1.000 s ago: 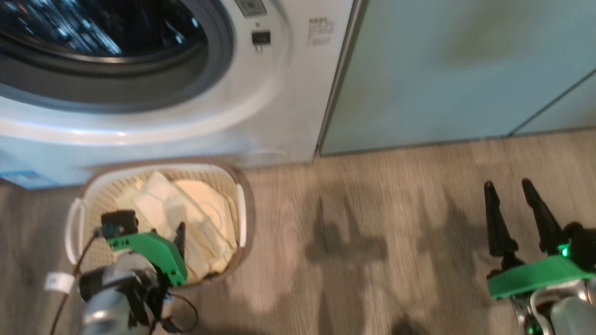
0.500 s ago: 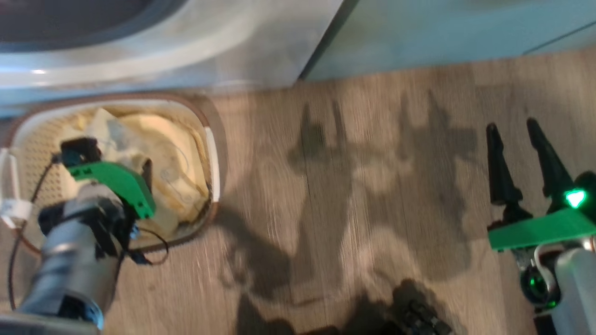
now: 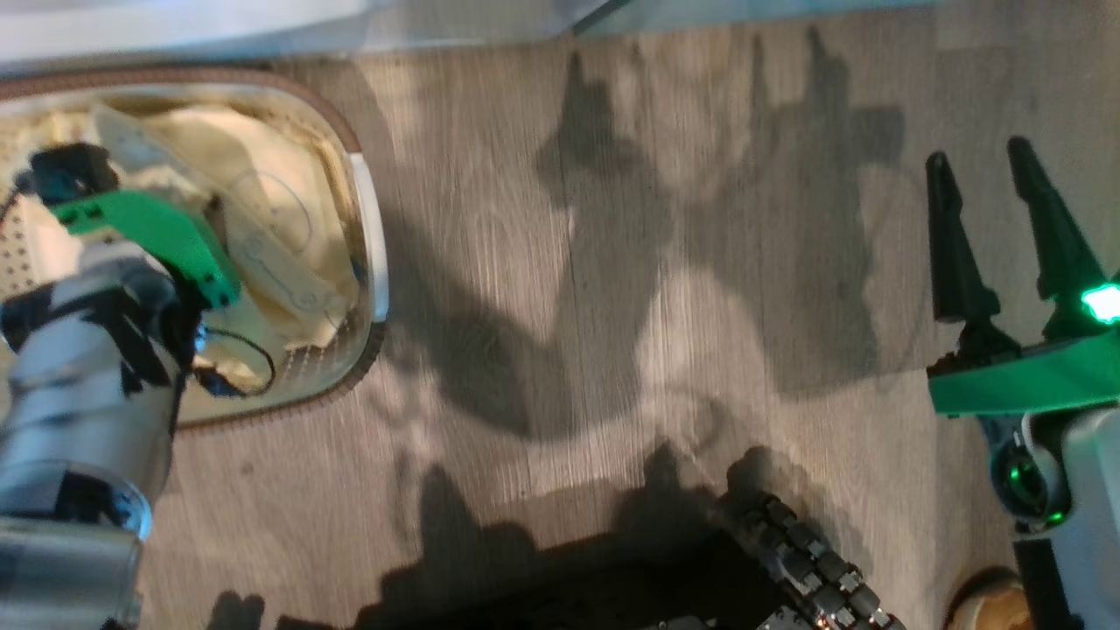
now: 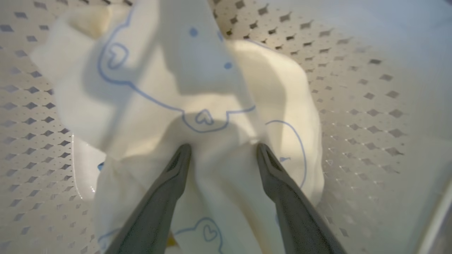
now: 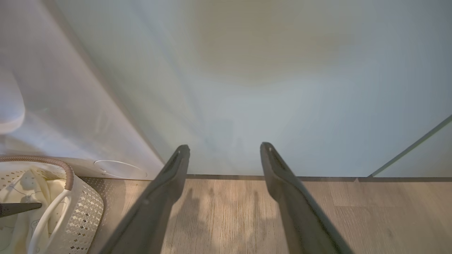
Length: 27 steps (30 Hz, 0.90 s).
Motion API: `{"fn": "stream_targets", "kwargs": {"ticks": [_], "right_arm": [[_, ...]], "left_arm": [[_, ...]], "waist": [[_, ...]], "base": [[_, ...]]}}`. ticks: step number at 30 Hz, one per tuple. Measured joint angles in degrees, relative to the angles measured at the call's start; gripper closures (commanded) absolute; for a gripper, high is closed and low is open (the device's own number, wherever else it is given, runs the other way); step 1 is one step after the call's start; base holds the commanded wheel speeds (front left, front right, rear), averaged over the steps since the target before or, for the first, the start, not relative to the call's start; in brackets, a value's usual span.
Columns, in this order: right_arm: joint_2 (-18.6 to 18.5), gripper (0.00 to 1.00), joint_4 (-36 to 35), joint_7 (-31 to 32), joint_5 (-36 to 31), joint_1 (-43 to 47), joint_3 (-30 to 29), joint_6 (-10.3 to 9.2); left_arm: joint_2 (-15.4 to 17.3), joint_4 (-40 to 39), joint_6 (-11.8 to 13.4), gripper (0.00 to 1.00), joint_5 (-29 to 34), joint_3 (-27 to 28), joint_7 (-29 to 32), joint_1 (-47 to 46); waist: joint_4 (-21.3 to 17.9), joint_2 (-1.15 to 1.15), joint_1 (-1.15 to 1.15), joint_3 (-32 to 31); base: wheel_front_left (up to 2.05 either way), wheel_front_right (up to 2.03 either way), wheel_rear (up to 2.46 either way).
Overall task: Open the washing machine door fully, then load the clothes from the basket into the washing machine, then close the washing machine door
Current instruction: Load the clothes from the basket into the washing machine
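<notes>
Cloth bunches between the two dark fingers of the left gripper [image 4: 222,148], whose jaws stand wide apart with nothing clamped; the tips press into the clothes [image 4: 197,88], pale yellow with blue outline hearts and dots. Around them the left wrist view gives the perforated cream wall of the basket [image 4: 353,88], detail the head view blurs. From the head, the same arm reaches down into the basket at the left edge, its brown rim on the wooden floor [image 3: 612,262], and its fingers are mostly hidden under a green mount. Well apart at the right, the right gripper [image 3: 978,156] hangs over bare floor, jaws fully spread and empty. Farther off, its wrist view adds the washing machine [image 5: 53,106], white with a round lower cap, just behind the basket, and beside it a pale teal cabinet [image 5: 247,88].
</notes>
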Motion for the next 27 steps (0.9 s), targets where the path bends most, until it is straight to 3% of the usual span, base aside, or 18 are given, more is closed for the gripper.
{"fn": "stream_targets", "kwargs": {"ticks": [9, 10, 11, 12, 19, 27], "right_arm": [[-0.40, 0.00, -0.84, -0.01, 0.00, -1.62, -0.35, 0.00], [-0.40, 0.00, -0.85, -0.01, 0.00, -1.62, -0.35, 0.00], [-0.41, 0.00, -0.86, -0.01, 0.00, -1.62, -0.38, 0.00], [-0.43, 0.00, -0.87, -0.01, 0.00, -1.62, -0.43, 0.00], [-0.71, 0.00, -0.71, -0.15, -0.18, -1.61, -0.86, 0.00], [-1.22, 0.00, 0.88, -0.16, -0.18, -1.18, -0.91, 0.00]], "left_arm": [[0.69, 0.04, 1.76, 0.00, -0.31, -0.21, 1.44, -3.09], [0.69, 0.04, 1.76, 0.10, -0.31, -0.35, 1.45, -3.09], [0.69, 0.05, 1.66, 0.72, -0.30, -0.63, 1.57, -3.08], [0.68, 0.05, 1.65, 1.00, -0.30, -0.77, 1.59, -3.08], [-0.86, 0.15, 0.04, 1.00, -0.30, -1.86, -1.11, -2.69], [-3.74, 0.16, -2.97, 1.00, 1.71, -6.03, -8.05, 3.53]], "waist": [[0.66, 0.00, 0.00, 5.07], [0.74, 0.00, 0.00, 5.26], [0.85, 0.00, 0.00, 5.36], [0.95, 0.00, -0.01, 5.39], [1.99, 0.00, -0.01, 3.85], [3.94, 0.00, -0.01, -2.35]], "base": [[0.00, 0.00, 0.00], [0.00, 0.00, 0.00], [0.00, 0.00, 0.00], [0.00, 0.00, 0.00], [0.00, 0.00, 0.00], [0.00, 0.00, 0.00]]}}
